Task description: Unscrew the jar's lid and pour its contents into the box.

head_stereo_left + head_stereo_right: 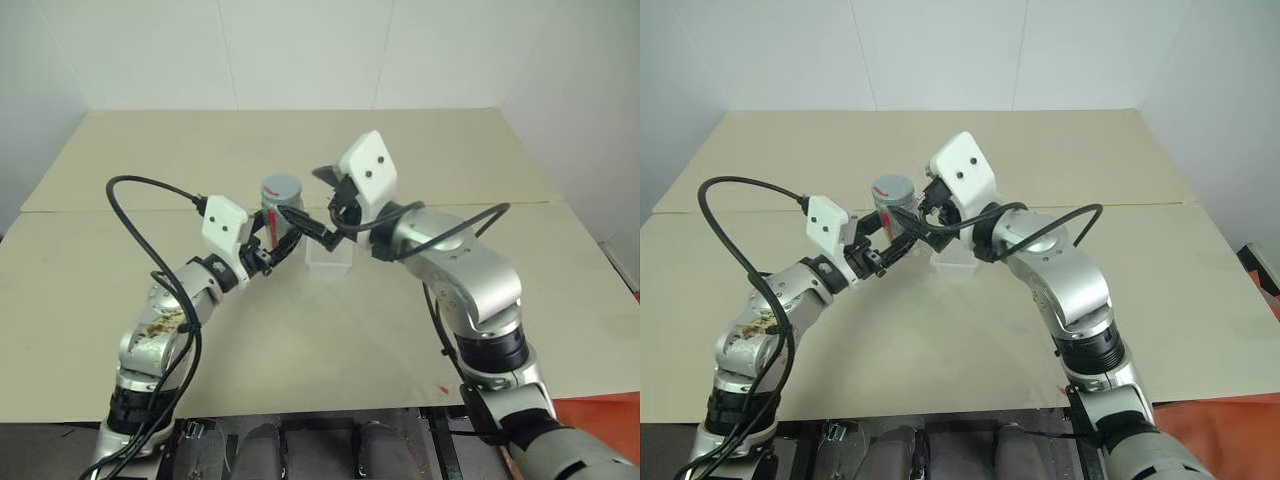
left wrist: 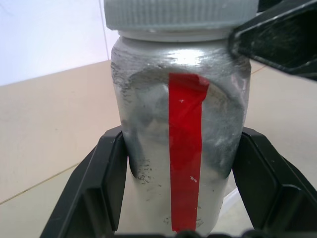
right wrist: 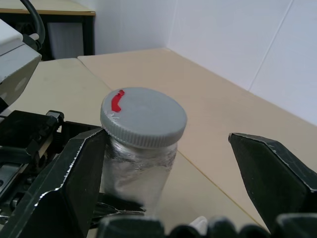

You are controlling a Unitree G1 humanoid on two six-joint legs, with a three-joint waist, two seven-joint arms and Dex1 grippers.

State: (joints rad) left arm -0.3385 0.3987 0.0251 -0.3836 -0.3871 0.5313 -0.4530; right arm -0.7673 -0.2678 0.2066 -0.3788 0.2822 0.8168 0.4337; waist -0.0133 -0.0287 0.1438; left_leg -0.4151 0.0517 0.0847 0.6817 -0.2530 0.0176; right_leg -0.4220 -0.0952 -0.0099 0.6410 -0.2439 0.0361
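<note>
Left wrist view | left end effector grasping jar | right end effector released

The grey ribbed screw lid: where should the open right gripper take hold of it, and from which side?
Grip the grey ribbed screw lid across its ribbed rim, from the right and level with it. The left gripper clamps the clear red-striped jar lower down, leaving the rim free.

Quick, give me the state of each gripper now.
Left gripper: closed on the jar, lid still on.
Right gripper: open, fingers either side of the lid, holding nothing.
</note>
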